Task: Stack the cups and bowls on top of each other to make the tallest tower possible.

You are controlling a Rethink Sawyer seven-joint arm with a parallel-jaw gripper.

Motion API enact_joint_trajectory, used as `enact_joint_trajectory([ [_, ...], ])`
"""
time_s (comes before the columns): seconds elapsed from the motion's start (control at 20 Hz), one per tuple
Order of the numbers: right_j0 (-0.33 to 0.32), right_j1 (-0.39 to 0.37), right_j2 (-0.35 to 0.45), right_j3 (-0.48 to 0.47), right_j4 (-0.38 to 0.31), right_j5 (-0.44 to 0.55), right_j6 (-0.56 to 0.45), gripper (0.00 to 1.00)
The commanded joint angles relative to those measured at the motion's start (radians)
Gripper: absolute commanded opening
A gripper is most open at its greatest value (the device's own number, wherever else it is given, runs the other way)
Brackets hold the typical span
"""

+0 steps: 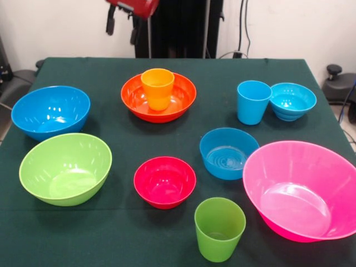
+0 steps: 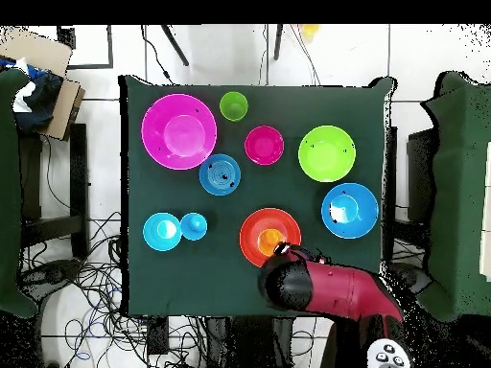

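Observation:
An orange cup stands upright inside the wide orange bowl at the far middle; both show in the overhead view. A light blue cup stands beside the small turquoise bowl. The medium blue bowl, small red bowl and green cup sit nearer the front. The large pink bowl, lime green bowl and large blue bowl sit at the sides. My gripper hangs high over the rim of the orange bowl, holding nothing.
The table is covered in a dark green cloth. The red arm reaches in over the table's edge on the robot's side. Cables lie on the floor beside the table.

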Motion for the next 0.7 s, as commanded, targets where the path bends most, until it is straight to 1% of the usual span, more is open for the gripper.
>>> enact_joint_trajectory([
  [0.05, -0.049, 0.153, 0.119, 0.069, -0.101, -0.166, 0.02, 1.0],
  [0.5, -0.081, 0.186, 0.116, 0.087, -0.138, -0.245, 0.039, 1.0],
  [0.7, -0.113, 0.196, 0.118, 0.101, -0.159, -0.274, 0.044, 1.0],
])
